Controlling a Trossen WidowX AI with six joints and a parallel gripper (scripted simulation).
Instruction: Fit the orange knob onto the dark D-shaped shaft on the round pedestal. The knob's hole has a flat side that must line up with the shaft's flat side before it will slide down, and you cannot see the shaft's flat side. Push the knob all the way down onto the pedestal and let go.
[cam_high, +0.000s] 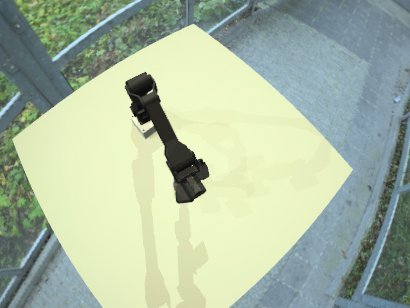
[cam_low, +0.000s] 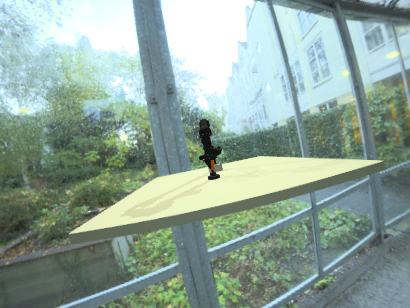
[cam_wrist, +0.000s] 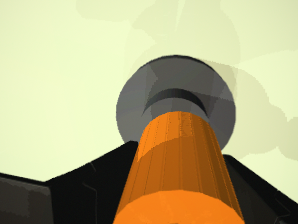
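So the black two-fingered claw (cam_high: 190, 189) (cam_low: 212, 165) (cam_wrist: 178, 156) has the ridged orange knob (cam_low: 212, 165) (cam_wrist: 181, 162) gripped. Round dark-grey pedestal (cam_low: 214, 176) (cam_wrist: 131, 107) sits on the pale yellow tabletop (cam_high: 100, 165) (cam_low: 250, 185) (cam_wrist: 55, 90).

Tall grey metal frames (cam_low: 161, 100) stand around the pale yellow table (cam_low: 250, 185), before green trees (cam_low: 60, 110)

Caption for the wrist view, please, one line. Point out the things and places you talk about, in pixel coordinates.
Black gripper (cam_wrist: 178, 156) clamping a ridged orange knob (cam_wrist: 181, 165) above a round dark-grey pedestal (cam_wrist: 132, 107).
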